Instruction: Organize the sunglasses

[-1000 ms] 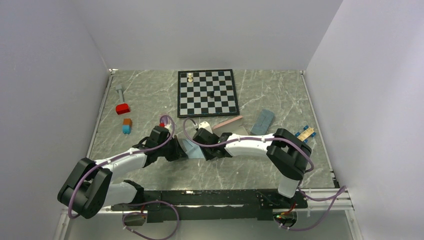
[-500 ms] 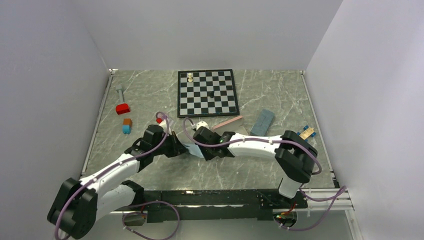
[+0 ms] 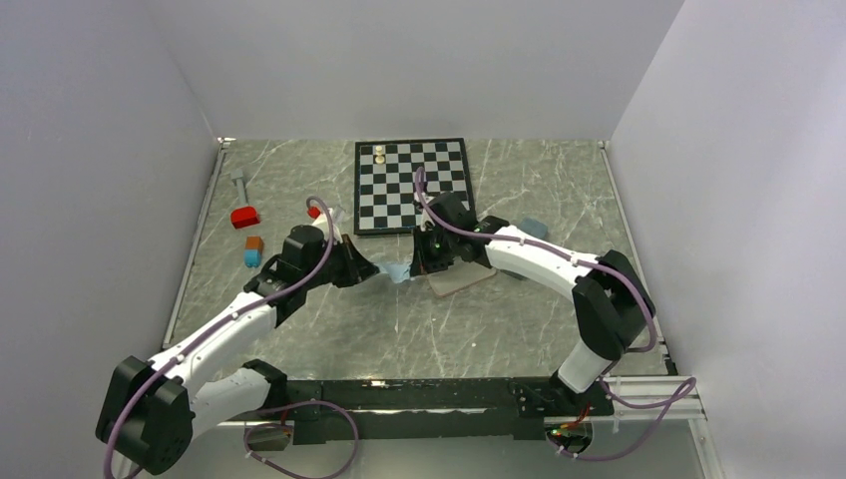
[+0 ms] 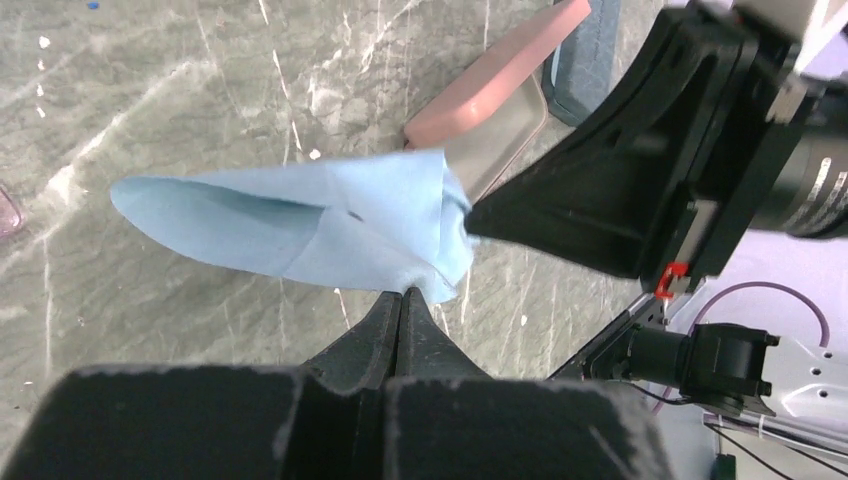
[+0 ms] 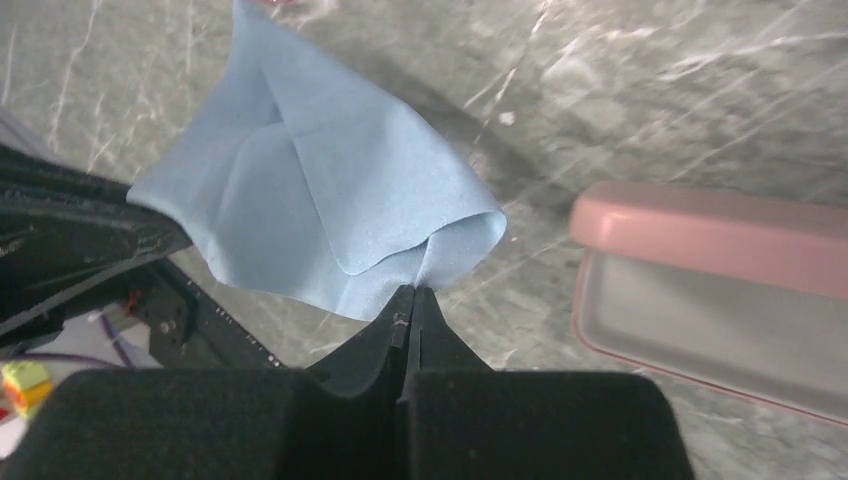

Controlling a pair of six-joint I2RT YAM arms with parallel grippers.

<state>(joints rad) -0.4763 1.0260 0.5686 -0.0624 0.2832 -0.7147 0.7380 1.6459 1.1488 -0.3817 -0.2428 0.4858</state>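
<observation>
At the wrists and overhead, left gripper [image 4: 403, 296] and right gripper [image 5: 413, 292] visibly pinch one cloth [image 4: 300, 225].

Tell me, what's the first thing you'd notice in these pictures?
First you'd spot the light-blue cloth in the middle of the table, pinched at one end by the left gripper and at the other by the right gripper. Just to its right lies an open pink case. A black-and-white chessboard sits at the far edge.
</observation>
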